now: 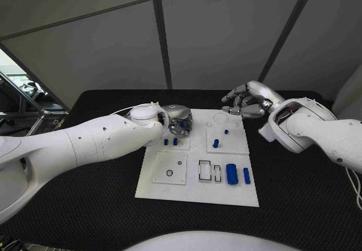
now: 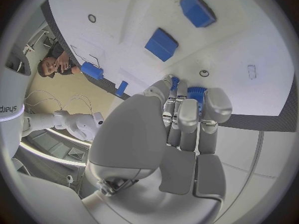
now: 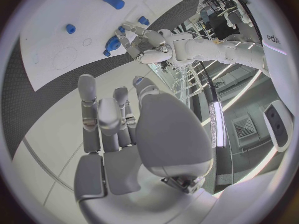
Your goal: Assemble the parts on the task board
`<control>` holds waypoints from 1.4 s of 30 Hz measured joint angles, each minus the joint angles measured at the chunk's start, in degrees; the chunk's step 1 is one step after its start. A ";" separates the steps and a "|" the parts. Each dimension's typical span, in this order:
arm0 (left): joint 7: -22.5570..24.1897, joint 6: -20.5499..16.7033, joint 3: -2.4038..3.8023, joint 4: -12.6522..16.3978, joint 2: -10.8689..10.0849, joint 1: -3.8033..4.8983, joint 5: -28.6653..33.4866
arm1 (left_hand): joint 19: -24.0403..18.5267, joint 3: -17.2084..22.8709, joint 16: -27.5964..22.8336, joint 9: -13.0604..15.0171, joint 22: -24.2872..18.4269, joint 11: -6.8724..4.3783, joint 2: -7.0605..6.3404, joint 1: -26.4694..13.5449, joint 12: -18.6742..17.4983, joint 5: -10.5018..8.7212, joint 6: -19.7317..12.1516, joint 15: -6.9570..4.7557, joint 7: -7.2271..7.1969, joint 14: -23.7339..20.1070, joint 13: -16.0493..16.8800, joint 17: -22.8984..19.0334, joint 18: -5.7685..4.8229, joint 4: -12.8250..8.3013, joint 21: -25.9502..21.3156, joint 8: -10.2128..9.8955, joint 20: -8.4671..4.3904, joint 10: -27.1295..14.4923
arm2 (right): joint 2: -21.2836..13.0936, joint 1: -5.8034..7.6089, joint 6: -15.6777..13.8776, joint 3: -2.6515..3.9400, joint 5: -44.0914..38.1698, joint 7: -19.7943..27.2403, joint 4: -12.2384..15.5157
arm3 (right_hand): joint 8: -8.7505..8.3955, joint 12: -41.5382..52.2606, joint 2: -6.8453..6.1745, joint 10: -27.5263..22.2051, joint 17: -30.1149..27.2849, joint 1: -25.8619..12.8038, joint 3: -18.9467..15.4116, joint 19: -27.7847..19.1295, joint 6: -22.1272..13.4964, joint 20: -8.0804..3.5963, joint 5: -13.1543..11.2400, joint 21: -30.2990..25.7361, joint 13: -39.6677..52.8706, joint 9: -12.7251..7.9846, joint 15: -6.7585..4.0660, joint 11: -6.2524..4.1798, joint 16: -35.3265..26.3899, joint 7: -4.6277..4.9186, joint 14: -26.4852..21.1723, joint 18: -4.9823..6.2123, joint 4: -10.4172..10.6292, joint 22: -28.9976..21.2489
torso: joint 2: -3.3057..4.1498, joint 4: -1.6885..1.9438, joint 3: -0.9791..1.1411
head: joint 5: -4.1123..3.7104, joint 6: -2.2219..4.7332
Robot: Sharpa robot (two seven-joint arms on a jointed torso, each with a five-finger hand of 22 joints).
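1. The task board (image 1: 198, 194) is seen in the middle of the head view, a white plate on the black table (image 1: 302, 188).
2. At the board's upper left corner the left hand (image 1: 178, 123) is lowered onto it, so that the surface beneath is blocked from the head view.
3. In the left wrist view, a blue part (image 2: 196, 94) is seen pinched at the fingertips (image 2: 187, 109) of that hand, close above the board.
4. Two large blue parts (image 1: 237, 174) lie at the board's lower right; small blue parts (image 1: 216, 142) stand near its centre.
5. The right hand (image 1: 246, 102) is held above the table just beyond the board's upper right corner.
6. In the right wrist view its fingers (image 3: 99, 115) are shown loosely spread, with nothing grasped.
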 measured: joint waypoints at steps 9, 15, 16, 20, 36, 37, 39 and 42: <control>-0.06 0.60 0.09 -0.04 0.02 0.07 -0.02 | 1.06 3.07 1.53 0.00 0.00 0.09 -0.41 0.19 -1.49 0.00 1.13 0.05 0.11 1.34 -0.23 1.70 0.03 -1.18 2.90 -0.66 -0.04 1.55 | 0.04 0.00 0.00 0.00 0.00 0.00 0.00 | 0.00 0.00 0.00 0.00 -0.01 0.00 0.00 0.00 0.00 0.00 0.00 0.00 0.00 0.00 0.00 0.00 0.00 0.00 0.00 0.00 0.00 0.00 | -0.02 0.00 -0.01 | 0.05 -0.05; -0.01 0.48 0.10 0.16 -0.12 0.03 -0.02 | 1.93 5.68 2.38 -0.05 -0.01 -0.11 -0.64 0.42 -2.46 -0.01 2.30 -0.20 0.17 2.04 -0.32 2.71 -0.07 -2.38 4.66 -0.93 -0.08 3.05 | 0.07 0.00 0.00 0.00 0.00 0.02 0.00 | 0.00 0.00 0.00 0.00 -0.01 0.00 0.00 0.00 0.00 0.00 0.00 0.00 0.00 0.00 0.00 0.00 0.00 0.00 0.00 0.00 0.00 -0.01 | -0.02 0.00 -0.01 | 0.06 0.02; 0.03 0.38 0.10 0.28 -0.25 0.00 -0.02 | 2.09 6.06 2.42 -0.04 -0.01 -0.16 -0.67 0.40 -2.78 -0.01 2.46 -0.24 0.00 2.08 -0.32 2.87 -2.77 -2.58 4.90 -1.18 -0.24 3.20 | 0.07 0.00 0.00 0.00 0.00 0.02 0.00 | 0.00 0.00 0.00 0.00 -0.01 0.00 0.00 0.00 0.00 0.00 0.00 0.00 0.00 0.00 0.00 0.00 0.00 0.00 0.00 0.00 0.00 -0.01 | -0.02 0.00 -0.01 | 0.06 0.04; 0.16 -0.05 0.10 0.99 -1.00 -0.18 0.00 | 2.09 7.19 2.86 -0.02 -0.01 -0.02 -1.19 -0.13 -3.33 -0.01 2.87 -0.15 0.21 2.41 -0.23 3.08 -3.87 -3.09 5.32 -1.29 -0.24 3.68 | 0.05 0.00 0.00 0.00 0.00 0.03 0.03 | 0.00 0.00 0.00 0.00 -0.01 0.00 0.00 0.00 0.00 0.00 0.00 0.00 0.00 0.00 0.00 0.00 0.00 0.00 0.00 0.00 0.00 -0.01 | -0.02 0.00 -0.04 | 0.03 0.11; 0.09 -1.38 3.67 6.51 -5.69 -0.37 0.37 | 2.49 8.62 3.30 -0.03 -0.02 -0.32 -1.92 -1.22 -4.28 -0.01 3.48 -0.31 0.00 2.98 -0.11 3.65 -1.69 -3.88 6.10 -1.83 -0.24 4.41 | 0.09 0.00 -0.01 0.00 0.00 0.08 -0.33 | 0.00 0.22 0.00 0.21 0.05 0.00 -0.01 0.00 0.00 0.00 0.00 0.00 0.08 0.00 0.00 -0.21 0.00 0.00 0.00 0.00 0.00 -0.01 | -0.12 0.07 -0.02 | 0.10 0.52; 0.05 -1.39 3.77 6.87 -6.01 -0.36 0.43 | 2.62 8.62 3.30 -0.02 -0.02 -0.14 -1.91 -1.49 -4.28 -0.01 3.48 -0.31 0.00 2.98 -0.06 3.65 -1.70 -3.88 6.32 -1.83 -0.37 4.60 | 0.10 0.00 -0.01 0.00 0.00 0.09 -0.36 | 0.00 0.22 0.00 0.21 0.05 0.00 -0.01 0.00 0.00 0.00 0.00 0.00 0.08 0.00 0.00 -0.21 0.00 0.00 0.00 0.00 -0.01 -0.01 | -0.13 0.08 -0.01 | 0.13 0.54; -0.05 -1.39 3.90 7.47 -6.71 -0.34 0.58 | 2.69 8.62 3.30 0.02 -0.02 -0.23 -1.91 -1.49 -4.28 -0.01 3.48 -0.31 0.01 2.98 -0.06 3.56 -1.70 -3.88 6.32 -1.83 -0.45 4.69 | 0.11 0.00 0.00 0.00 0.00 0.09 -0.39 | 0.00 0.22 0.00 0.21 0.05 0.00 -0.01 0.00 0.00 0.00 0.00 0.00 0.07 0.00 0.00 -0.21 0.00 0.00 0.00 0.00 -0.01 -0.01 | -0.13 0.08 0.01 | 0.19 0.60; -0.27 -1.30 4.00 8.04 -7.71 -0.34 0.78 | 2.73 9.00 2.98 0.05 -0.02 -0.44 -2.16 -1.73 -4.49 -0.01 3.69 -0.31 0.21 2.98 -0.06 2.01 -1.70 -3.94 6.32 -1.89 -0.41 4.90 | 0.08 0.00 0.00 0.00 0.00 0.10 -0.39 | 0.00 0.22 0.00 0.21 0.05 0.00 -0.01 0.00 0.00 0.00 -0.01 0.00 0.07 0.00 0.00 -0.21 0.00 0.00 0.00 0.00 -0.01 -0.02 | -0.13 0.08 0.01 | 0.28 0.61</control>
